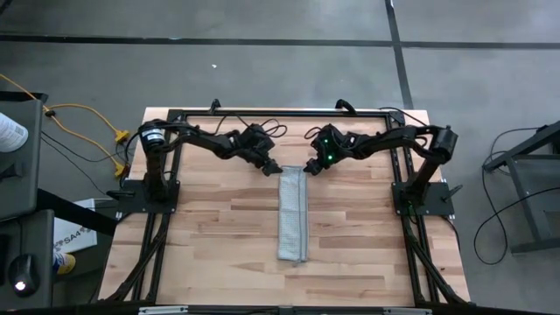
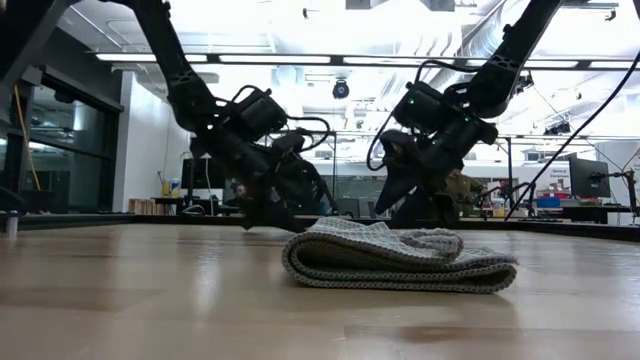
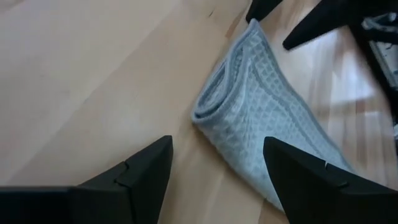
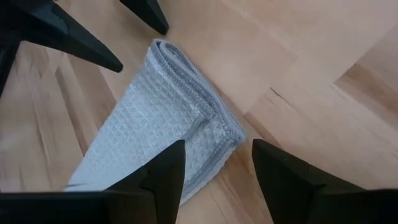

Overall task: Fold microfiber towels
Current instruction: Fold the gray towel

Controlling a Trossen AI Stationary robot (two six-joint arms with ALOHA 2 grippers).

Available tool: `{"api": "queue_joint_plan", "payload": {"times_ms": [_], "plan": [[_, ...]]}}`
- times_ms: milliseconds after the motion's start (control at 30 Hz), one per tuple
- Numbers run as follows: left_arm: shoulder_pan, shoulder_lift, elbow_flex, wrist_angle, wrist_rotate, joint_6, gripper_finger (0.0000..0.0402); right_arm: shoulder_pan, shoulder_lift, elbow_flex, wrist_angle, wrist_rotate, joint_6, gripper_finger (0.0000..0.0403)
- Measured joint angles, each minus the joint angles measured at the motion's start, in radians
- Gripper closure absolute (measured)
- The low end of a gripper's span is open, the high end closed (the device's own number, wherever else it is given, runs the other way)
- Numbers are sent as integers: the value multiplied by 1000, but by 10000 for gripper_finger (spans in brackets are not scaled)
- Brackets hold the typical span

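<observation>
The light grey-blue towel [image 1: 292,219] lies folded into a long narrow strip of several layers on the middle of the wooden table, running from far to near. It also shows in the low view [image 2: 400,258]. My left gripper [image 1: 272,168] is open just left of the strip's far end [image 3: 217,112], with that end's corner showing between its fingers [image 3: 217,168]. My right gripper [image 1: 310,166] is open just right of the same far end, with the other corner [image 4: 224,134] in front of its fingers [image 4: 217,165]. Neither gripper holds the cloth.
A black frame rail [image 1: 280,112] runs along the table's far edge. The arm bases stand at the left [image 1: 144,188] and right [image 1: 420,192] sides. Bare wood [image 1: 210,236] lies on both sides of the strip and toward the near edge.
</observation>
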Motion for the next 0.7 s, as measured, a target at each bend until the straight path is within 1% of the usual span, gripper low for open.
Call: {"api": "queue_joint_plan", "payload": {"times_ms": [133, 300, 400, 700], "plan": [[0, 19, 18, 1, 15, -8, 148, -1, 46, 1, 34, -30, 20, 222], [-2, 22, 36, -10, 24, -9, 148, 5, 113, 5, 131, -104, 47, 222], [-5, 22, 38, -16, 29, -9, 148, 14, 118, 4, 160, -98, 51, 222], [-8, 22, 39, -29, 35, 1, 148, 15, 116, 3, 158, -89, 48, 222]]}}
